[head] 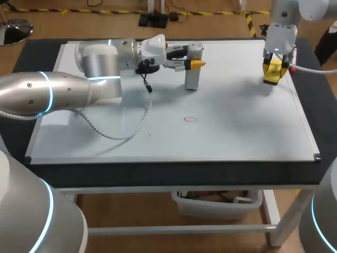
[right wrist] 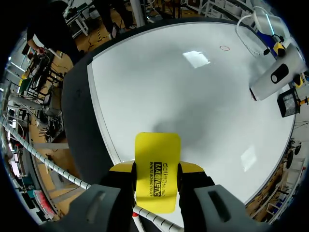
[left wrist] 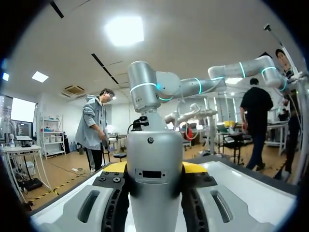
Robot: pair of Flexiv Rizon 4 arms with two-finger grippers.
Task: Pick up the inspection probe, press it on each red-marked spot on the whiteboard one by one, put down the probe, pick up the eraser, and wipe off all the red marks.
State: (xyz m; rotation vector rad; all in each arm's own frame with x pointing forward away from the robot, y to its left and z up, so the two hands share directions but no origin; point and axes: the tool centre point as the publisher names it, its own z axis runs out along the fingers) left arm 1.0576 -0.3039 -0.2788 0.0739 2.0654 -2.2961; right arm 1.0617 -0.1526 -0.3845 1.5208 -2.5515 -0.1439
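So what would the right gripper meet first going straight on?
Likely the whiteboard: the right gripper, shut on the eraser, points down at bare board, eraser leading; height unclear.

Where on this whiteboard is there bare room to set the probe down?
Bare: the near-right stretch of the white whiteboard, between the small red oval mark, the yellow block eraser in the right gripper and the near edge. Crowded: far left, with the left gripper, the grey upright probe and a white coiled cable.

The left gripper (left wrist: 154, 167) clasps the upright silver probe (left wrist: 154, 193) from both sides
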